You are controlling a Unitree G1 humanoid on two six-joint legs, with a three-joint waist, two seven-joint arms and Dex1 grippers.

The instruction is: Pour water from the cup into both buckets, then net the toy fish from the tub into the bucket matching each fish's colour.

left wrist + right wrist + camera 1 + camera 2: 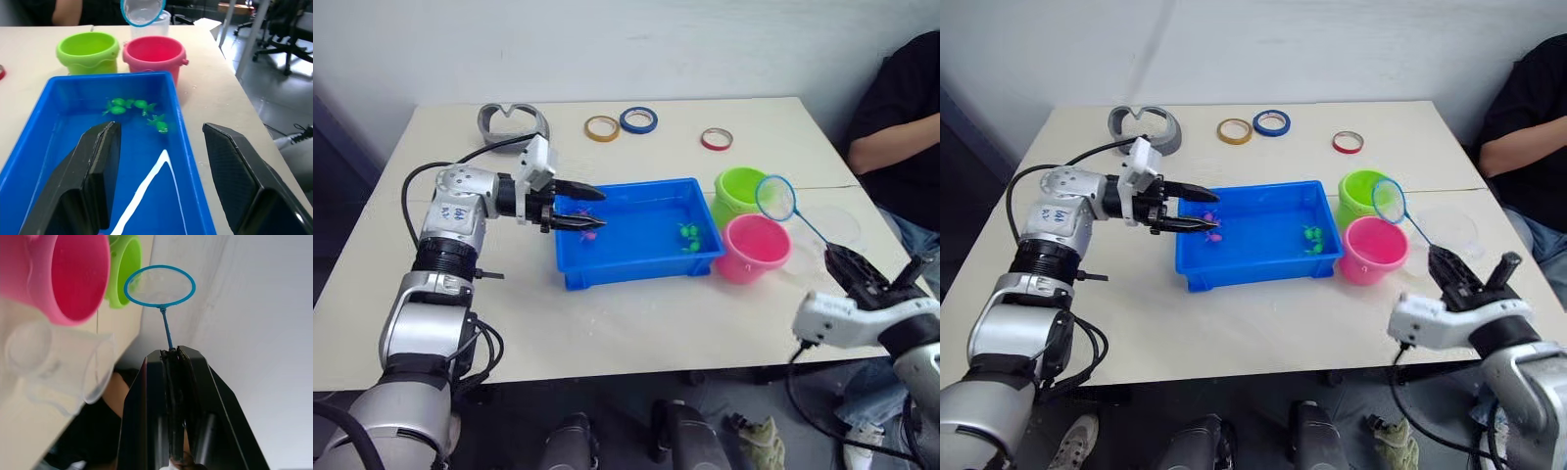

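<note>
Nearest, off the desk's (636, 323) front right corner: right gripper (850, 262), fingers pressed together on the thin blue handle of a small net (776, 198), hoop raised above the pink bucket (754, 249) and the lime green bucket (740, 192).

Toward the front right of the desk, beside the pink bucket: clear cup (837, 230), upright near the right edge.

Mid-desk: blue tub (636, 264), long sides parallel to the front edge, with water inside. Green toy fish (134, 105) clustered at the tub's right end, close to the buckets; pink toy fish (587, 231) at the left end, partly hidden by the left fingers.

Just right of the tub: the two buckets, touching or nearly so, pink one nearer the front, green one behind it.

Over the tub's left end: left gripper (582, 208), fingers spread wide apart, holding nothing, one finger over the water and the other over or outside the tub's near rim.

Far side of the desk: a grey tape dispenser (514, 122) near the back left, then a yellow tape roll (602, 128), a blue tape roll (638, 120) and a red tape roll (716, 139) along the back.

Beyond the right edge: a person's arm (881, 152) in a dark sleeve.
</note>
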